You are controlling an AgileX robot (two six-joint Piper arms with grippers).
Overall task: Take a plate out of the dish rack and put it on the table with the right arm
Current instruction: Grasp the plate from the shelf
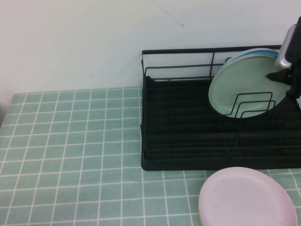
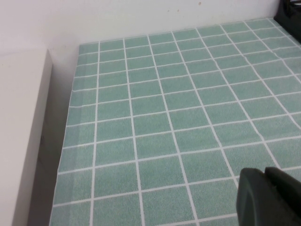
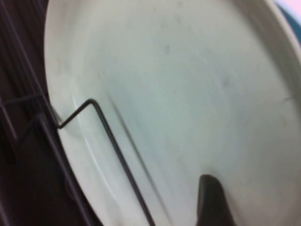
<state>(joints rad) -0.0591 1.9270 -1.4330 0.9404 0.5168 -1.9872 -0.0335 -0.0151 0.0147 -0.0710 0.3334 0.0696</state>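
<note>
The mint-green plate [image 1: 237,87] stands on edge in the dish rack [image 1: 188,141], far right on the bench [image 1: 70,150], a light blue plate [image 1: 256,52] behind it. The right hand [image 1: 282,77], fingers spread, sits at the plate's right rim, one fingertip [image 3: 211,202] before its face. The left hand [image 2: 268,197] hovers over bare tiles; it is pressed together. A pink plate [image 1: 247,197] lies near right.

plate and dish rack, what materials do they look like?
Plate: probably matte plastic or melamine; flat mint colour, no glare. Dish rack: thin black coated wire, likely metal; base looks like plastic slats. Right gripper is at the plate's edge; left gripper hovers over tiles.
</note>
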